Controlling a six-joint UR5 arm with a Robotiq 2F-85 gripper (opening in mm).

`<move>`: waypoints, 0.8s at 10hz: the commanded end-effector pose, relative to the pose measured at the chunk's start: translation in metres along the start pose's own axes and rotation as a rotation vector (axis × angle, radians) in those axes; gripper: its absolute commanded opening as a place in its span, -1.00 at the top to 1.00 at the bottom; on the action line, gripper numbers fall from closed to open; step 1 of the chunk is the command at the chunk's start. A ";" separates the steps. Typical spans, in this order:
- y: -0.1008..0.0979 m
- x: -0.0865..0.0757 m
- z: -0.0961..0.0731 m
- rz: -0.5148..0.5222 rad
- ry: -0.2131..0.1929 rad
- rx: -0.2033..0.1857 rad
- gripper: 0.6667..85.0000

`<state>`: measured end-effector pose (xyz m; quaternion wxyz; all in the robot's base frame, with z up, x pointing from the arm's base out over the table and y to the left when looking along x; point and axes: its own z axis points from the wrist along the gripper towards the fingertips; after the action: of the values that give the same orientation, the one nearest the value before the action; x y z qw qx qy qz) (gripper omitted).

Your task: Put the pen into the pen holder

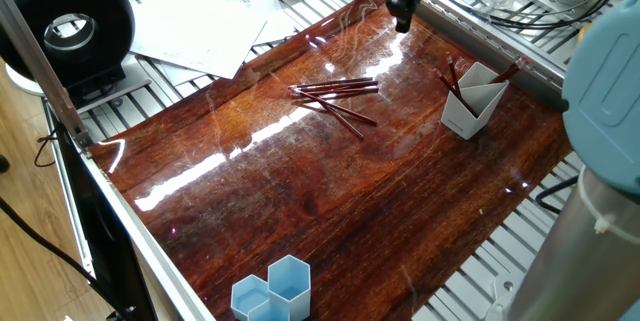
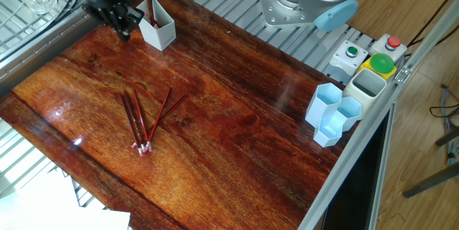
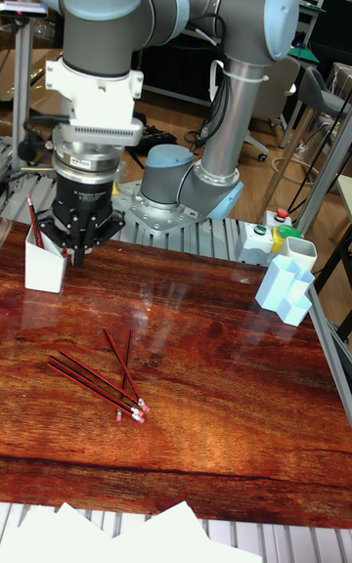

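a: glossy red-brown wooden surface (image 2: 237, 115) on an aluminium frame, loose white papers (image 1: 205, 26) off one edge, light blue hexagonal cups (image 2: 331, 115) at the far corner. where does the end effector sit?

b: the end effector (image 3: 78, 252) hangs high above the surface, off from the white pen holder (image 3: 44, 268), on the side toward the loose pens and papers. in the tall fixed view its fingers point straight down with only a small gap between them and nothing visible in that gap. whether they are fully closed, i cannot tell.

a: and the pens?

b: the holder already has at least one red pen (image 3: 34, 221) standing tilted in it. the loose pens (image 2: 143, 119), four or five thin red ones, lie flat in a fan near the middle of the surface, well apart from the end effector.

a: which way from it?

b: in the tall fixed view they lie toward the camera and a little to the right of the end effector (image 2: 122, 26). their pale eraser tips (image 3: 135, 411) bunch together at the near end and the shafts spread away toward the holder.

a: so the long axes?

b: mostly diagonal, running from the holder side toward the paper side, one or two crossing the others. my judgement is that the fingers would have to close across that diagonal, and picking an outer pen would avoid the overlap.
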<state>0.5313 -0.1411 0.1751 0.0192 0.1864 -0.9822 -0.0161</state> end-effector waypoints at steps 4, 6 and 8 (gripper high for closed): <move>0.025 -0.024 0.001 -0.072 -0.049 -0.074 0.51; 0.066 -0.075 0.012 -0.021 -0.082 -0.121 0.43; 0.101 -0.102 0.028 0.034 -0.087 -0.104 0.42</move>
<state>0.5689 -0.0644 0.1609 -0.0050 0.1951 -0.9787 -0.0635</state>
